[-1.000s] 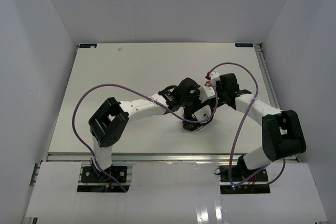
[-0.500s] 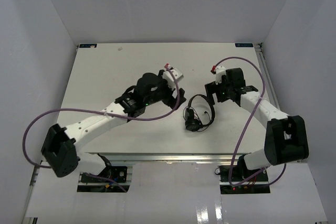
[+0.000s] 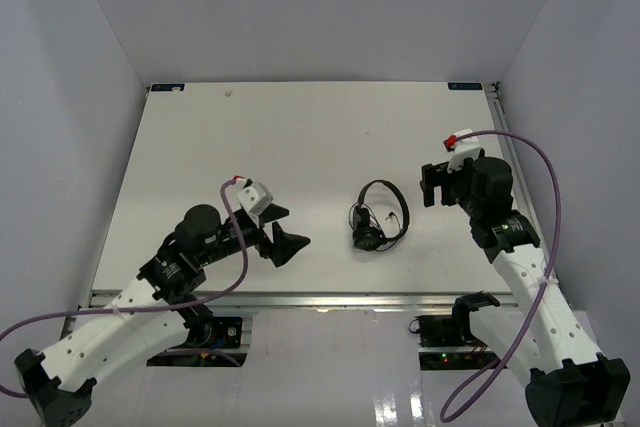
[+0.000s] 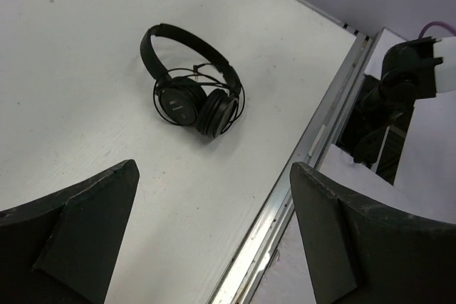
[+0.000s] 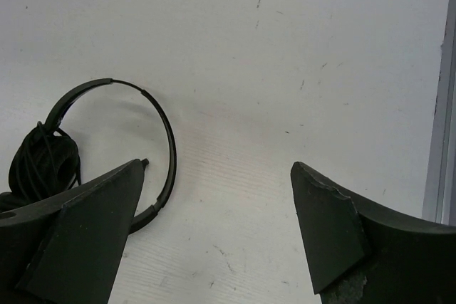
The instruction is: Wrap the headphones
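The black headphones (image 3: 378, 217) lie flat on the white table (image 3: 250, 137), right of centre, nothing touching them. Their thin cord looks looped round the two earcups (image 4: 191, 103), which lie together under the curved headband (image 4: 187, 39). My left gripper (image 3: 284, 231) hovers left of them near the front edge, open and empty, and the left wrist view looks over at them from a distance. My right gripper (image 3: 432, 185) is to their right, open and empty. In the right wrist view the headband (image 5: 168, 149) and one earcup (image 5: 41, 163) sit beside the left finger (image 5: 85, 233).
A metal rail (image 4: 313, 149) runs along the table's front edge, with the right arm's base (image 4: 388, 105) just beyond it. Another rail (image 5: 440, 105) borders the right side. Purple cables (image 3: 540, 177) loop from both arms. White walls enclose the table on three sides.
Both arms have pulled back from the headphones, the left toward the near left, the right toward the right. Both grippers have opened. The headphones now lie free.
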`<action>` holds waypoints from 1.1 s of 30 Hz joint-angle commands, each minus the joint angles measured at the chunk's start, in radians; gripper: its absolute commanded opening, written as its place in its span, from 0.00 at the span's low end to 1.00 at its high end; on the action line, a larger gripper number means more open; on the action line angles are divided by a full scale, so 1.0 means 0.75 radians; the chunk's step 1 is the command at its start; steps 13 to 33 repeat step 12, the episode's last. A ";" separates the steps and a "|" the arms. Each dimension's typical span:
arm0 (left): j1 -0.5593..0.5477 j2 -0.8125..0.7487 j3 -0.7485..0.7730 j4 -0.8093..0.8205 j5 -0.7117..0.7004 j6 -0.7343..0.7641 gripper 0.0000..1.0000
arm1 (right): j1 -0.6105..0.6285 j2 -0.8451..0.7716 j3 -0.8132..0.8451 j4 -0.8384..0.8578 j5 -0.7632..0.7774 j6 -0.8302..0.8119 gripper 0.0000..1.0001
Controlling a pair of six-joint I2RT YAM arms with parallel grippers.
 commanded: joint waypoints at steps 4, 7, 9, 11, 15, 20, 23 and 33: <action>0.001 -0.158 -0.066 -0.066 -0.010 -0.045 0.98 | -0.098 -0.015 0.046 -0.074 -0.151 -0.039 0.90; -0.001 -0.151 -0.066 -0.070 -0.015 -0.032 0.98 | -0.132 -0.020 0.028 -0.081 -0.246 -0.044 0.90; 0.001 -0.147 -0.065 -0.073 -0.017 -0.029 0.98 | -0.142 -0.036 0.018 -0.080 -0.253 -0.044 0.90; 0.001 -0.146 -0.064 -0.076 -0.014 -0.028 0.98 | -0.151 -0.047 0.016 -0.082 -0.246 -0.039 0.90; 0.001 -0.150 -0.065 -0.077 -0.015 -0.028 0.98 | -0.154 -0.049 0.016 -0.083 -0.242 -0.033 0.90; 0.001 -0.150 -0.065 -0.077 -0.015 -0.028 0.98 | -0.154 -0.049 0.016 -0.083 -0.242 -0.033 0.90; 0.001 -0.150 -0.065 -0.077 -0.015 -0.028 0.98 | -0.154 -0.049 0.016 -0.083 -0.242 -0.033 0.90; 0.001 -0.150 -0.065 -0.077 -0.015 -0.028 0.98 | -0.154 -0.049 0.016 -0.083 -0.242 -0.033 0.90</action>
